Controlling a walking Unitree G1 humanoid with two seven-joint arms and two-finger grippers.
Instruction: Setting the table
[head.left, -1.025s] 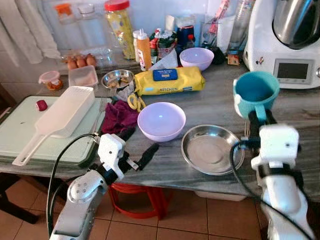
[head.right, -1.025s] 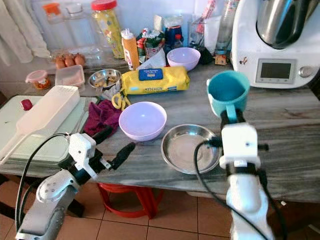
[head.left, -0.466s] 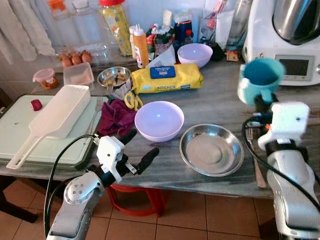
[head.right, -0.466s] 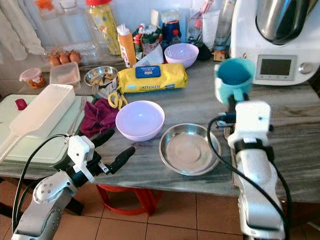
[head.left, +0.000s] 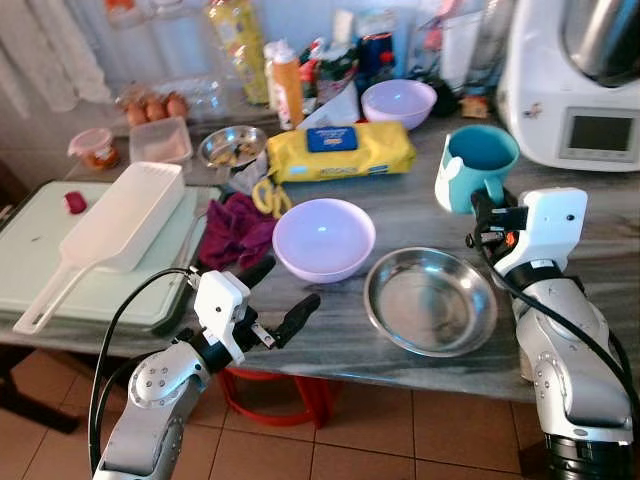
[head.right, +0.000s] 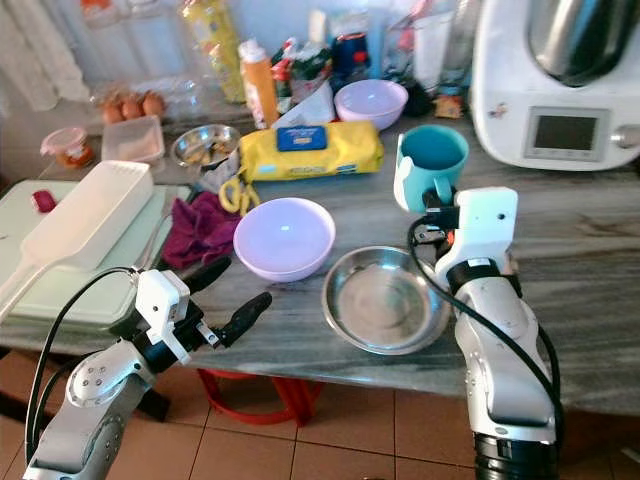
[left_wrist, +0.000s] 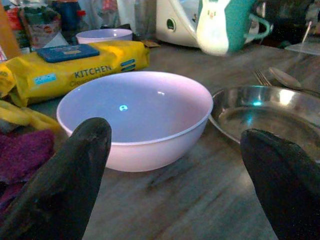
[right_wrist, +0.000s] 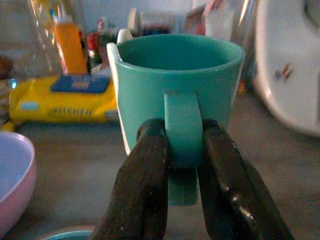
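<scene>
Right wrist view: the right gripper (right_wrist: 182, 165) pinches the handle of a teal mug (right_wrist: 176, 85), both black fingers closed tight against it, the mug upright.

From the head camera, the mug hangs above the grey stone counter (head.left: 420, 215), just beyond a shallow steel dish (head.left: 430, 300) and to the right of a lilac bowl (head.left: 323, 237). A fork (left_wrist: 261, 76) and a spoon (left_wrist: 290, 79) lie past the dish. The left gripper (head.left: 272, 300) hovers at the counter's near edge, fingers spread wide and holding nothing, aimed at the lilac bowl. To place the mug well, the robot would likely keep it level, lower it onto bare stone beside the dish, and release only once the base rests flat, clear of the cutlery.
</scene>
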